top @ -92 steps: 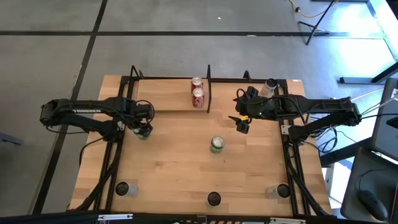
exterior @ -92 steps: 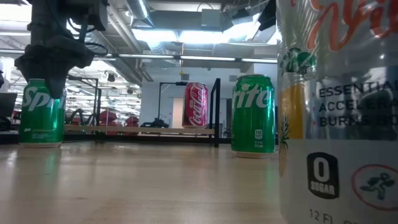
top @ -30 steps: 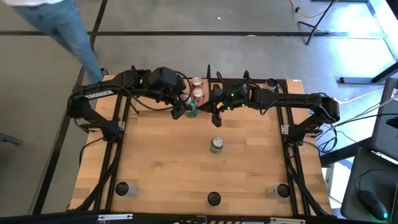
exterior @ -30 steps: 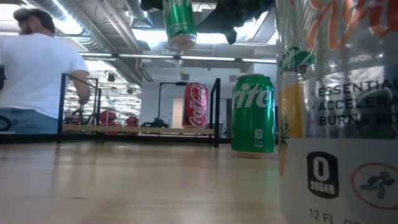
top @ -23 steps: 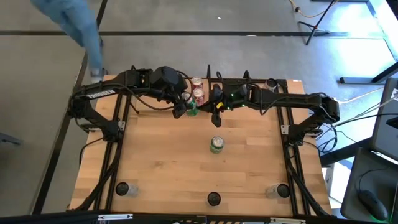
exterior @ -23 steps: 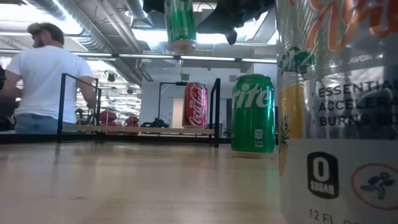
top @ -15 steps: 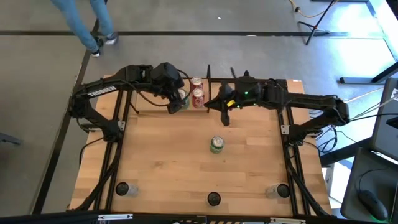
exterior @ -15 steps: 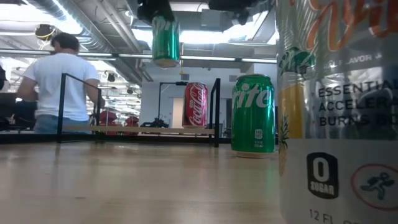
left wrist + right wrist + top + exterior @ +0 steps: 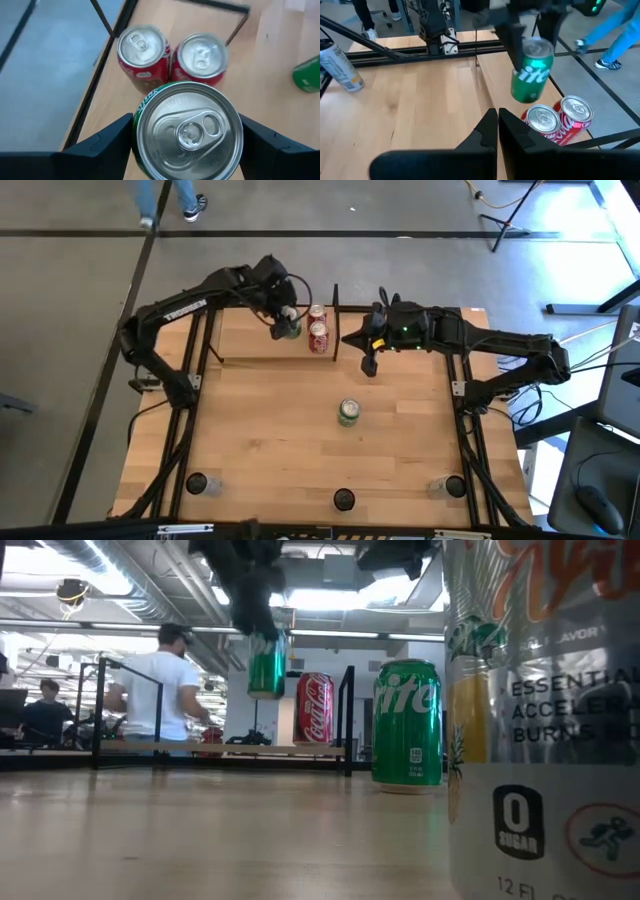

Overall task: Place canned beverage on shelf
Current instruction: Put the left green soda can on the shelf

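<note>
The left gripper point(image 9: 287, 328) grips a green can point(image 9: 266, 664) above the shelf point(image 9: 250, 340), its fingers largely hidden; right gripper point(image 9: 497, 131) clenched.

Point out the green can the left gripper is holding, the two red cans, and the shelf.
green can point(image 9: 187, 131), left wrist view, silver lid.
red cans point(image 9: 544, 120), right wrist view, nearer can's lid.
shelf point(image 9: 250, 335), high view, bare plank.

Green can point(image 9: 289, 329), two red cans point(image 9: 318, 329), light-wood shelf point(image 9: 245, 335).

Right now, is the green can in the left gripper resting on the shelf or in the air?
In the air: the green can, held by the left gripper, hangs clear above the shelf.
</note>
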`<state>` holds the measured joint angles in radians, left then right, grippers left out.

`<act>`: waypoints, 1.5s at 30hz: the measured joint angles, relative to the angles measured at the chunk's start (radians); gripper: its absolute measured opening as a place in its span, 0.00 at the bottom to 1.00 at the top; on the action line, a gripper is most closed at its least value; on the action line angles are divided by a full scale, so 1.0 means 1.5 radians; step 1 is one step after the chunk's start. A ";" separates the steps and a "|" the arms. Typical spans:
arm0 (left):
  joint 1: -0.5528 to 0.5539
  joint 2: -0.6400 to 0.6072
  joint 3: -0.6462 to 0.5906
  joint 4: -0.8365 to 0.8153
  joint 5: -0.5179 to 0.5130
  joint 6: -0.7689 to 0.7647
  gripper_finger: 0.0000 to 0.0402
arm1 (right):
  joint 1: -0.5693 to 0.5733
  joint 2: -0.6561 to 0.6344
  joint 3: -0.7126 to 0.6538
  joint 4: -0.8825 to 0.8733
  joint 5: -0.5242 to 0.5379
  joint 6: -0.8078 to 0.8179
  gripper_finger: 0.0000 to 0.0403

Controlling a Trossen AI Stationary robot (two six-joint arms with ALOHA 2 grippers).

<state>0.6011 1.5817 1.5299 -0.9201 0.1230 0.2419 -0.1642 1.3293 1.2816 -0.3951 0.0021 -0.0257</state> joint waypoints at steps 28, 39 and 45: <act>0.081 0.137 -0.023 0.077 0.092 0.123 0.69 | 0.000 0.000 0.000 -0.020 0.111 0.001 0.02; 0.055 0.136 -0.011 0.078 0.016 0.106 0.83 | 0.000 0.000 0.000 -0.017 0.121 -0.004 0.02; 0.048 0.136 0.047 0.046 0.006 0.102 0.86 | 0.000 0.000 0.000 -0.018 0.121 -0.004 0.02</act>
<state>0.6727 1.7853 1.5998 -0.8512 0.1323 0.3952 -0.1642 1.3293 1.2816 -0.4217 0.1837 -0.0319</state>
